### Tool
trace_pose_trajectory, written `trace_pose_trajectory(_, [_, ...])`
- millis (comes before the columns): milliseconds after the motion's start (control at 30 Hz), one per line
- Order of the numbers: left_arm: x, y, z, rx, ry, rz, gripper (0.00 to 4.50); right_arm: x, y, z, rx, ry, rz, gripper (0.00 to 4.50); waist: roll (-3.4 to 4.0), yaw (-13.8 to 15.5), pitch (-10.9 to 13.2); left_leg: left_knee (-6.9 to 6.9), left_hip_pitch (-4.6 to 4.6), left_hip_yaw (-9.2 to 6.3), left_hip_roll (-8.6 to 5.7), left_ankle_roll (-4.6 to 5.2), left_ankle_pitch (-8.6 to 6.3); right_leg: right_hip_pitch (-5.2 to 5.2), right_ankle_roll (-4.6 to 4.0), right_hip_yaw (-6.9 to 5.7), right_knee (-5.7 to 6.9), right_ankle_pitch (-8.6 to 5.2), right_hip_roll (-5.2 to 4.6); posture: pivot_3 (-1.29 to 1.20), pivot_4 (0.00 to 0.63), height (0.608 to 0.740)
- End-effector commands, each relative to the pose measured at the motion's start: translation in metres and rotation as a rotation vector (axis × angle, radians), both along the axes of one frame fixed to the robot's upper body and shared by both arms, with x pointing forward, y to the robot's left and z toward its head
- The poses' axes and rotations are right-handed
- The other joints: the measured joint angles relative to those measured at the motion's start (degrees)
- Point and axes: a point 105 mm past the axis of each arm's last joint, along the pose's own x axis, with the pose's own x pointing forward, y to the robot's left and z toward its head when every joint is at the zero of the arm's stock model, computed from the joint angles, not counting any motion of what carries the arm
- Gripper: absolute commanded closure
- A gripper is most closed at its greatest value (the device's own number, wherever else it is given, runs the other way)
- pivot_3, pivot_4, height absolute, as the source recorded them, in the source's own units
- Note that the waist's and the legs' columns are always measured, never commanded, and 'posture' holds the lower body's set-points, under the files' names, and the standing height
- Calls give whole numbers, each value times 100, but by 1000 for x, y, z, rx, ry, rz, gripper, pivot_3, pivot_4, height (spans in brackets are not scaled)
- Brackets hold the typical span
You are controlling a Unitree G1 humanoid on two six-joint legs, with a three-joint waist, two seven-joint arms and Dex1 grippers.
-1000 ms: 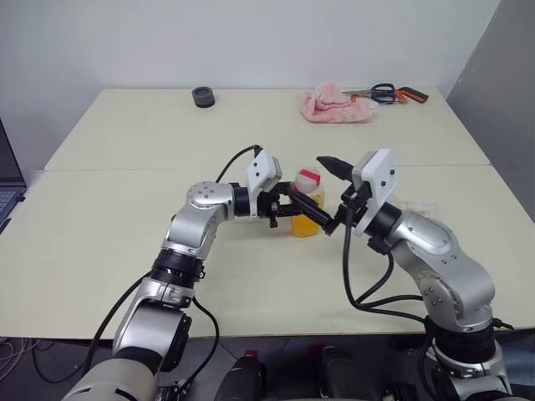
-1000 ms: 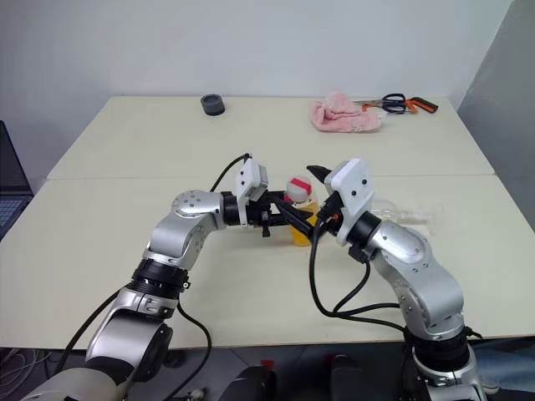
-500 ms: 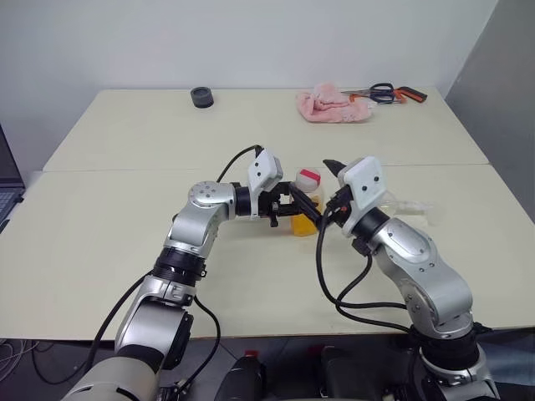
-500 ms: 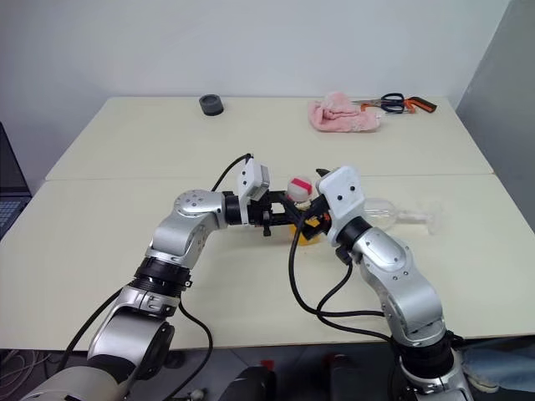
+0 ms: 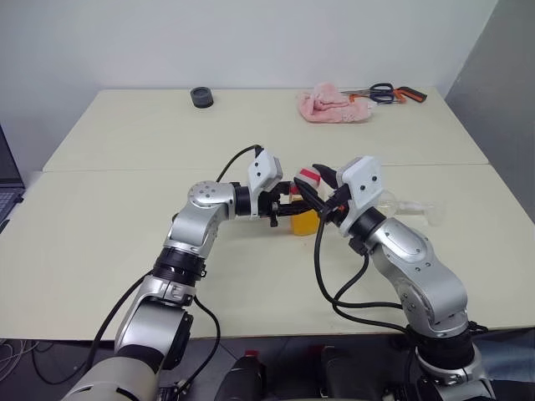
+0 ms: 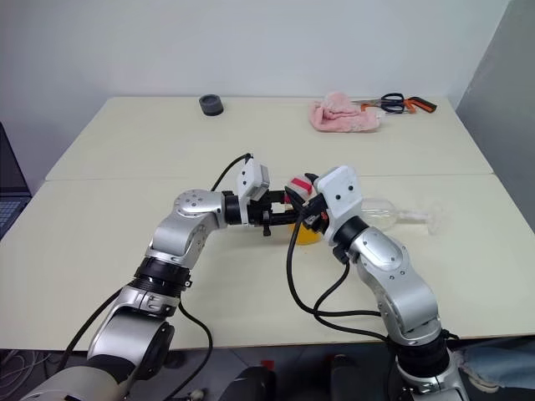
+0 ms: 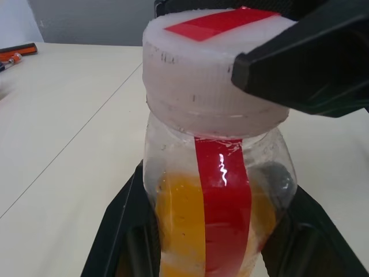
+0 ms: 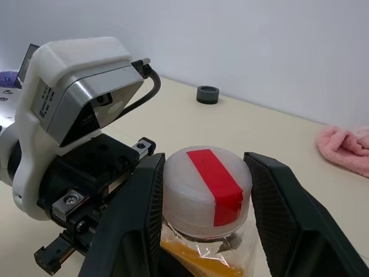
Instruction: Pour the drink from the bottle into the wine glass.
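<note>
The bottle [image 5: 304, 206] stands upright on the table [image 5: 109, 242], a little over half full of the orange drink [image 7: 176, 228]. It has a white cap [image 8: 204, 193] with a red strip across it. My left gripper [image 5: 292, 210] is shut on the bottle's body from the left, its fingers [image 7: 124, 231] on both sides. From the right, my right gripper [image 8: 206, 173] sits over the cap, and its fingers [image 8: 141, 213] press on the cap's two sides. The wine glass [image 6: 399, 215] lies on its side on the table behind my right arm.
At the table's far edge lie a pink cloth [image 5: 330, 106], scissors with orange handles [image 5: 389, 92] and a small black ring [image 5: 201, 97]. A laptop's corner [image 5: 7, 188] shows at the far left. A seam [image 5: 125, 170] runs across the tabletop.
My right gripper has moved left onto the bottle's cap and its fingers have closed on it. The left gripper and the bottle have stayed in place.
</note>
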Motion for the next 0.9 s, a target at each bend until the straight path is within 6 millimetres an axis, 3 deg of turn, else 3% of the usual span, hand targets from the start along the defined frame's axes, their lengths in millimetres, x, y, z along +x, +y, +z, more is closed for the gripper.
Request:
trace_pose_trajectory(33, [-4,-5,18,-17,-64,-46,2766,-7,13,11,-12,-71,134,2676,0,-1,0,0,1,1,0,0,0,0,0,0,0,0,1,0,150,740])
trace_pose_trajectory(167, [-5,-6,20,-10,-65,-76,2766,-6,23,15,-123,-122,488,2676,0,-36,1,0,12,14,1,2,-1,6,2,1,0,1,12,0,150,740])
trace_pose_trajectory(267, [-6,-7,21,-5,-66,-91,2767,2,14,6,-250,-32,663,2676,0,-50,1,-4,27,13,7,6,-2,24,3,-2,-5,2,39,0,150,740])
trace_pose_trajectory(433, [-7,-8,22,-5,-67,-98,2774,26,-3,9,-314,34,712,2675,0,-69,1,-9,25,9,12,6,-2,24,2,0,-13,2,40,0,150,740])
trace_pose_trajectory(533, [-7,-7,23,-11,-66,-94,2774,27,-7,10,-325,38,713,2675,0,-85,1,-11,21,10,12,5,-2,20,2,1,-14,2,16,0,150,740])
trace_pose_trajectory(767, [-8,-7,20,-10,-60,-86,2774,29,-24,23,-205,-16,541,221,0,-63,1,-7,15,6,6,4,-2,16,2,1,-14,2,6,0,150,740])
trace_pose_trajectory(900, [-5,-6,19,-7,-52,-63,2774,14,-35,37,-82,-37,425,0,0,-24,1,-7,5,0,5,4,-2,9,2,5,-15,2,2,0,150,740])
